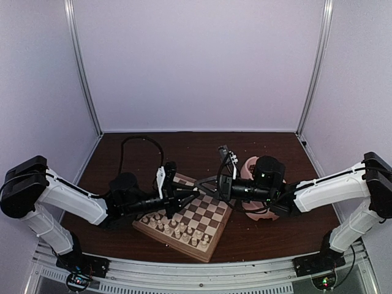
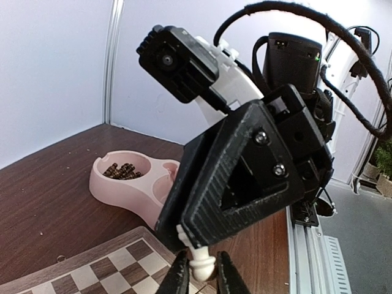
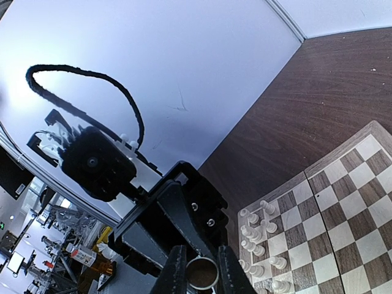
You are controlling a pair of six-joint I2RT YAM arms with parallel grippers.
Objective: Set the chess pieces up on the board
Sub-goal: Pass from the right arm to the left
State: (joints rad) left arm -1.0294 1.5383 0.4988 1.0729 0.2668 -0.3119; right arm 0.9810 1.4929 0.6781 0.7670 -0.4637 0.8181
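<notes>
The left tool and the right tool meet tip to tip above the board, both at one pale chess piece, the right clamped on its round base and the left still part open around its other end. I judge this a hand-over, so the piece can be set upright among the other pale pieces ranked below the left tool. Which figure it is I cannot tell, as the right tool covers its middle, and the pink bowl beyond the tools is half hidden, one compartment showing dark pieces
</notes>
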